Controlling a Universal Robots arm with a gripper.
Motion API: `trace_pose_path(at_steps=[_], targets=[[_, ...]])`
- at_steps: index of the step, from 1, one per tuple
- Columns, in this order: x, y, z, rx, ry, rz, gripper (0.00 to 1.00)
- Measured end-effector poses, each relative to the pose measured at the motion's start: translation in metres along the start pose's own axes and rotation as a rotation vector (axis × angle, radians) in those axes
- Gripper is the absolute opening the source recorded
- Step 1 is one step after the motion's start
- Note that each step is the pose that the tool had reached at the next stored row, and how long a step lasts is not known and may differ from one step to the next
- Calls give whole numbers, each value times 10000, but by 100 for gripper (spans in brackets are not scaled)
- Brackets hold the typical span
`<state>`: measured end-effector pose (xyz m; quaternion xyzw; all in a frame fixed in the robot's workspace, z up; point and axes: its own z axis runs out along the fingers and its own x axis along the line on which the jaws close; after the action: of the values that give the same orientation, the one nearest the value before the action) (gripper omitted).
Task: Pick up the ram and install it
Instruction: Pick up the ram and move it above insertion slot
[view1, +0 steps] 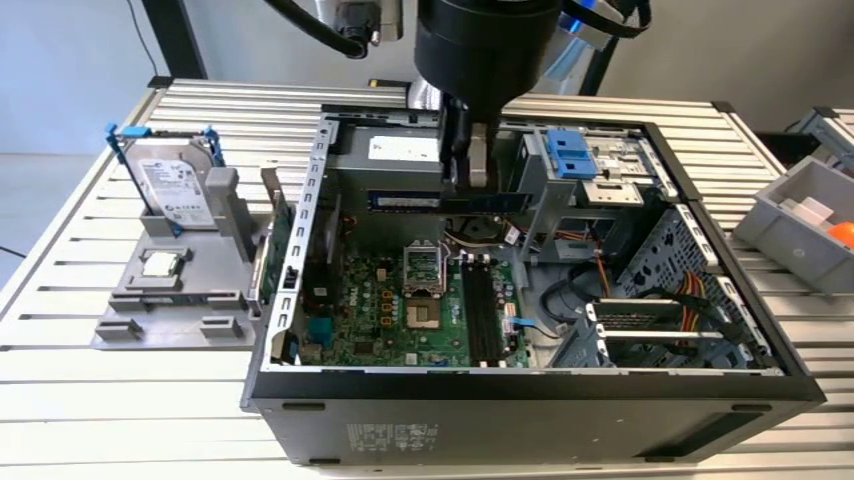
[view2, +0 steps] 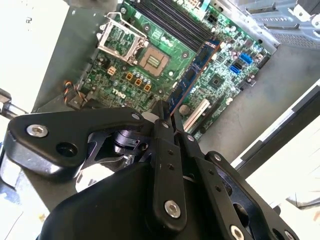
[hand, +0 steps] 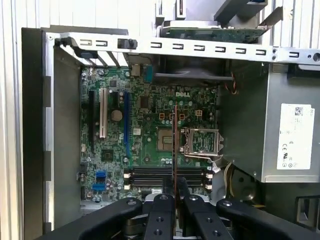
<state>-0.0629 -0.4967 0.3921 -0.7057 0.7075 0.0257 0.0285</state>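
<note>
Clearly the carry step is in hand: the gripper (hand: 175, 197) has its fingers pinched tight on the ram (view2: 192, 75), held above the motherboard (hand: 145, 145), crosswise to the black slots (hand: 165, 176). Installing likely calls for turning it parallel to 1 slot.

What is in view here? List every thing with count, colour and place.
table: one, silver slats, under everything
computer case: one, black and grey, open, on the table
motherboard: one, green, inside the computer case
holder: one, grey, exterior view's left of the case
hard drive: one, silver in a blue frame, upright on the holder
bin: one, grey, exterior view's right
ram: one, blue-green, held above the motherboard
gripper: one, black, shut on the ram
</note>
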Motion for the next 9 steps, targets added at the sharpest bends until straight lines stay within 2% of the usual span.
trace_pose_path(at_steps=[9], targets=[[-11,-141,1,10,1,134,0]])
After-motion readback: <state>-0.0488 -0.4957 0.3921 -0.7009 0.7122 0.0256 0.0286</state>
